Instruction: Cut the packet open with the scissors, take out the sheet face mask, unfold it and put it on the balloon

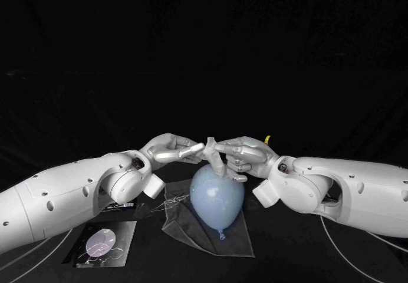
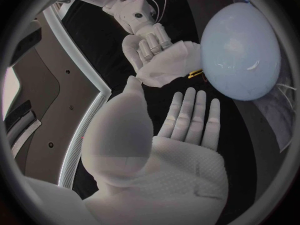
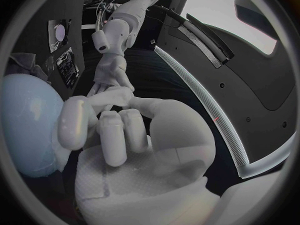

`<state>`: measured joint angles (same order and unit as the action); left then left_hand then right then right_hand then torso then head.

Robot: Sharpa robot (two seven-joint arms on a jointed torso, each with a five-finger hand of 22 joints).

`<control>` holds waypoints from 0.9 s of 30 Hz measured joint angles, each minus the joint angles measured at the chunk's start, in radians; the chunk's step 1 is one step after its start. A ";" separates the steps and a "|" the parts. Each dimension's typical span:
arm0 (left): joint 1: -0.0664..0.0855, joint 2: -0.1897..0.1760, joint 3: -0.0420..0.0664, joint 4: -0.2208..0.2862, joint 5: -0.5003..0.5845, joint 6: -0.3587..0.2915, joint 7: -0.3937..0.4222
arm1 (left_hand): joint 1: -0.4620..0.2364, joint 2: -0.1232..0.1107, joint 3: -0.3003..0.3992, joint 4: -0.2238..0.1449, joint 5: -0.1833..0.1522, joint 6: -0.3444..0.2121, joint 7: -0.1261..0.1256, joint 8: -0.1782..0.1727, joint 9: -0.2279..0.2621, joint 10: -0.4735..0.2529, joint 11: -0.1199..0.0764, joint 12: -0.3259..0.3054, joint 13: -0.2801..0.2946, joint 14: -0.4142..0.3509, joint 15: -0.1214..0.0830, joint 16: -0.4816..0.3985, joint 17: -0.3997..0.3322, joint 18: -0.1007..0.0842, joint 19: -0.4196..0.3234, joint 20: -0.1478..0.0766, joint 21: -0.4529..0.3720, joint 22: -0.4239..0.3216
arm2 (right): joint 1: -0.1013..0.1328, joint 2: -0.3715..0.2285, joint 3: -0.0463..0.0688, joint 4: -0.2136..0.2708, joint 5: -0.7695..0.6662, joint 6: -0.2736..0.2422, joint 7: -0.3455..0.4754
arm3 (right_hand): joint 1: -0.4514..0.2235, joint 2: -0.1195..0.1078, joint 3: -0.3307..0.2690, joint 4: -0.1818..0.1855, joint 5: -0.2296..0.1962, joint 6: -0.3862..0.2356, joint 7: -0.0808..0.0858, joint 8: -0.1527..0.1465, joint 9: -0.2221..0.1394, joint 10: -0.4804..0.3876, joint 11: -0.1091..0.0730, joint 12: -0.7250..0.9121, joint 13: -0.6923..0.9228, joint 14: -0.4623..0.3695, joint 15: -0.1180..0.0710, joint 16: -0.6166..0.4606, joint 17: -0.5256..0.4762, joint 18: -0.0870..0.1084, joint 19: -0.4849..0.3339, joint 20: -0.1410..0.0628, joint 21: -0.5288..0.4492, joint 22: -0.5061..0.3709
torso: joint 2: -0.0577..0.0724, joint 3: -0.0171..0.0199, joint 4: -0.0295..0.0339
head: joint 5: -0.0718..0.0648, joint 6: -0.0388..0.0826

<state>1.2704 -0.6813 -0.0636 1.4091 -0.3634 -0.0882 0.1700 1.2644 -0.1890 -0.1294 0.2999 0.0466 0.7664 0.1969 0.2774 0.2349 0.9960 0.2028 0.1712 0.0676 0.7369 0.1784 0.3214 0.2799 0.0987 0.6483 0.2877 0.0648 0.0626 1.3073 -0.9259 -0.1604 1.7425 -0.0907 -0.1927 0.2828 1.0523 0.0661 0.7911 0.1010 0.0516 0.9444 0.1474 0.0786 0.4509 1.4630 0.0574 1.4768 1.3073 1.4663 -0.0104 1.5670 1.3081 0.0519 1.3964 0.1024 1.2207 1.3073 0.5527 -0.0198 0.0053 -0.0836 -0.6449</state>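
Now: folded sheet face mask (image 2: 167, 66) pinched in right hand (image 1: 244, 154), just above far end of balloon (image 1: 217, 197); left hand (image 1: 174, 148) beside mask, fingers straight, apart, holding nothing; balloon long axis toward robot

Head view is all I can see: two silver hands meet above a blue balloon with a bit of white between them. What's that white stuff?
Observer: The left wrist view shows it plainly. It is the sheet mask, bunched up, and the right hand holds it.
Visitor: Is the other hand holding it too?
Observer: Not by that view. The left hand has its palm open, its fingers straight and apart with nothing in them. The mask lies beyond their tips, beside the balloon.
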 measured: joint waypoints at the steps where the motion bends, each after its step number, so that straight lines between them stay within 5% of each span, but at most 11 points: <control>1: 0.000 0.000 0.000 0.000 0.016 0.012 0.001 | -0.017 0.014 0.007 0.005 0.000 0.001 0.001 0.004 0.000 0.007 -0.002 0.000 0.000 0.002 -0.002 0.000 -0.002 0.000 -0.006 0.001 0.000 0.000 | 0.000 -0.001 0.000 -0.001 0.002 0.002 0.001 | -0.002 0.002 0.000 0.000 0.000 -0.003 0.000 0.000 0.001 0.000 0.000 0.000 0.000 -0.002 0.002 0.000 0.000 0.000 0.000 0.000 0.000 0.000 | 0.000 0.0000 0.0001 | 0.000 0.000; 5: -0.001 -0.003 0.000 0.001 0.093 0.058 0.006 | -0.089 0.074 0.044 0.001 0.000 0.003 0.003 0.005 -0.001 0.035 -0.007 -0.009 0.000 0.016 -0.005 0.005 -0.009 0.000 -0.009 0.002 0.000 -0.001 | 0.001 -0.006 0.000 -0.003 0.011 0.005 0.003 | -0.039 0.004 0.012 -0.012 0.000 -0.008 0.005 0.000 0.001 0.004 0.004 0.000 0.000 0.000 0.007 0.000 0.000 0.000 0.000 0.000 0.000 0.000 | 0.000 -0.0006 0.0009 | -0.002 -0.001; 9: -0.001 -0.009 0.000 0.001 0.160 0.092 0.011 | -0.133 0.130 0.065 -0.003 0.000 0.014 0.003 0.012 -0.002 0.070 -0.013 -0.009 0.001 0.041 -0.011 0.014 -0.011 0.000 -0.013 0.000 0.000 -0.001 | 0.002 -0.011 0.000 -0.003 0.016 0.007 0.004 | -0.115 -0.012 0.039 -0.019 0.067 -0.012 0.010 -0.004 -0.008 0.003 0.011 0.000 0.001 0.000 0.014 0.000 -0.001 0.000 -0.004 0.004 0.000 0.000 | 0.000 -0.0006 0.0013 | -0.004 -0.002; 12: -0.001 -0.015 0.000 0.005 0.195 0.108 0.013 | -0.132 0.188 0.072 -0.006 0.000 0.023 0.005 0.017 -0.002 0.095 -0.017 -0.009 0.003 0.061 -0.017 0.017 -0.012 0.000 0.030 0.000 0.003 0.003 | 0.002 -0.014 0.000 -0.003 0.019 0.006 0.004 | -0.178 -0.052 0.034 -0.019 0.118 -0.012 0.010 -0.004 -0.011 0.002 0.013 0.006 0.001 -0.002 0.016 0.000 -0.001 0.000 0.000 0.008 0.001 0.000 | 0.000 -0.0006 0.0016 | -0.005 -0.002; 14: -0.001 -0.017 0.000 0.006 0.212 0.116 0.015 | -0.078 0.210 0.083 -0.014 0.000 0.023 0.005 0.018 -0.006 0.106 -0.021 -0.014 0.003 0.066 -0.022 0.019 -0.014 0.000 0.049 0.002 0.008 0.006 | 0.003 -0.015 0.000 -0.003 0.020 0.006 0.004 | -0.223 -0.083 -0.019 -0.005 0.123 -0.011 0.011 -0.004 -0.011 0.003 0.017 0.006 0.001 -0.003 0.018 0.000 -0.001 0.000 -0.002 0.013 0.009 0.000 | 0.000 -0.0007 0.0016 | -0.006 -0.002; 19: -0.001 -0.019 0.000 0.009 0.241 0.135 0.023 | 0.066 0.197 0.081 -0.038 0.000 0.044 0.010 0.028 -0.008 0.109 -0.024 -0.030 0.003 0.070 -0.020 0.019 -0.020 0.000 0.042 0.003 0.008 0.005 | 0.004 -0.016 0.000 -0.003 0.021 0.003 0.004 | -0.245 -0.105 -0.161 0.023 0.162 -0.001 0.013 -0.004 -0.011 0.004 0.018 0.012 0.001 -0.003 0.018 0.000 -0.001 0.000 -0.002 0.013 0.014 0.001 | 0.000 -0.0001 0.0016 | -0.007 0.000; 27: -0.001 -0.013 0.000 0.018 0.251 0.168 0.040 | 0.213 0.154 0.044 -0.064 0.000 0.079 0.004 0.041 -0.010 0.116 -0.039 -0.051 0.002 0.070 -0.020 0.014 -0.026 0.000 -0.001 0.003 0.003 0.001 | 0.005 -0.014 0.000 -0.007 0.021 -0.017 -0.001 | -0.144 -0.150 -0.256 -0.023 0.032 0.004 0.010 -0.004 -0.013 0.004 0.018 0.016 0.001 -0.003 0.018 -0.003 0.000 0.000 -0.002 0.013 0.020 0.001 | 0.000 0.0000 0.0008 | -0.011 -0.002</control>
<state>1.2691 -0.6947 -0.0636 1.4269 -0.1129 0.0794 0.2103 1.4775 -0.0347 -0.0857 0.2354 0.0466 0.8456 0.2009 0.3183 0.2248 1.1118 0.1637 0.1199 0.0696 0.8065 0.1589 0.3357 0.2537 0.0986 0.6477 0.2910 0.0674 0.0634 1.3119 -0.9402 -0.1601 1.7353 -0.0702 -0.2095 0.2819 0.9078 -0.0837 0.5347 0.0782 0.0839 0.9484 0.1572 0.0749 0.4375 1.4665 0.0752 1.4926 1.3079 1.4628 0.0073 1.5644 1.3082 0.0516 1.3946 0.1150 1.2405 1.3081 0.5522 -0.0198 0.0060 -0.0947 -0.6469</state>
